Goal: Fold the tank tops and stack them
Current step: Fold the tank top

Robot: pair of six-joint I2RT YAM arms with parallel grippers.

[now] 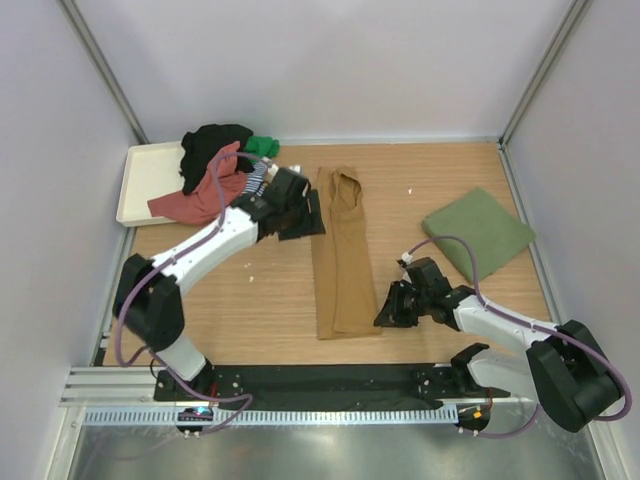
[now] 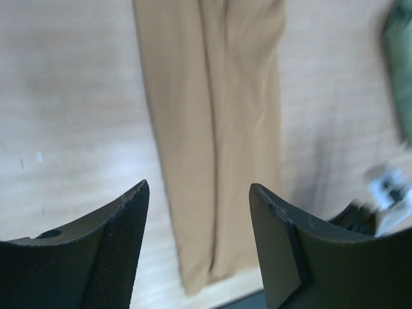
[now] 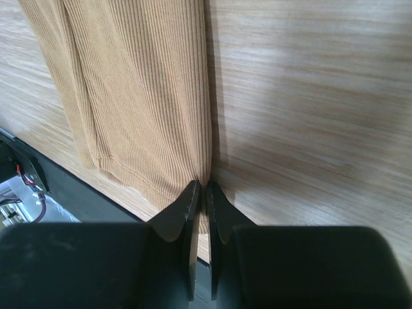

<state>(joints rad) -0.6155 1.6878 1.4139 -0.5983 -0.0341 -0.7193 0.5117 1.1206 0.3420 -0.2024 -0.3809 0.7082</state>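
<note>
Mustard cloth is pinched between the right gripper's nearly closed fingers, at the top's near hem corner. The left gripper hangs open over this strip, mid table. Best carry the hem low and square toward the neckline.

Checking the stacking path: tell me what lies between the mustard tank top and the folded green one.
Top view: mostly bare table, a tiny white speck and, nearer the bases, the right gripper pinching the mustard tank top.
</note>
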